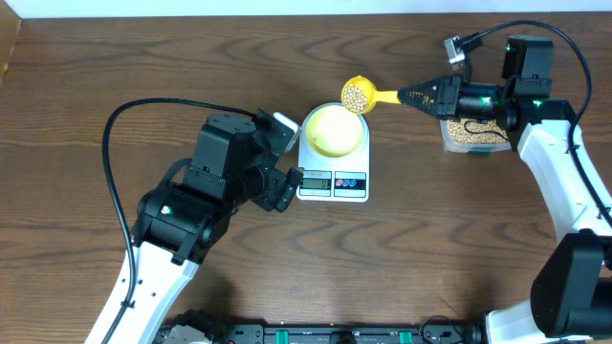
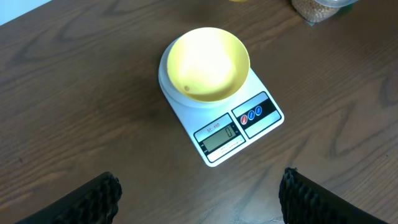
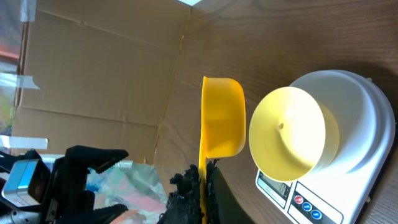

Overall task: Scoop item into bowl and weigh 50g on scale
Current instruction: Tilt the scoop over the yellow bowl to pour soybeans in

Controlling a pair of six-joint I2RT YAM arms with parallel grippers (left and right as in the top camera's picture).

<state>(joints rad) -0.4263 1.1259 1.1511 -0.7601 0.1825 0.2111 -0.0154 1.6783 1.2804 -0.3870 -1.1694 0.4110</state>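
Note:
The pale yellow bowl (image 1: 334,129) stands on the white scale (image 1: 334,182); it looks empty in the left wrist view (image 2: 208,62) and shows beside the scoop in the right wrist view (image 3: 292,134). My right gripper (image 1: 421,96) is shut on the handle of a bright yellow scoop (image 1: 360,94) filled with beige beans (image 1: 358,93), held just behind and right of the bowl. The scoop (image 3: 221,118) and right jaws (image 3: 203,183) show in the right wrist view. My left gripper (image 1: 283,186) is open and empty, left of the scale, its jaws (image 2: 199,199) wide apart.
A clear plastic tub (image 1: 470,134) with more beans stands at the right, under my right arm; its corner shows in the left wrist view (image 2: 320,7). The scale's display and buttons (image 2: 236,127) face the front. Cables trail over the dark wooden table (image 1: 115,76).

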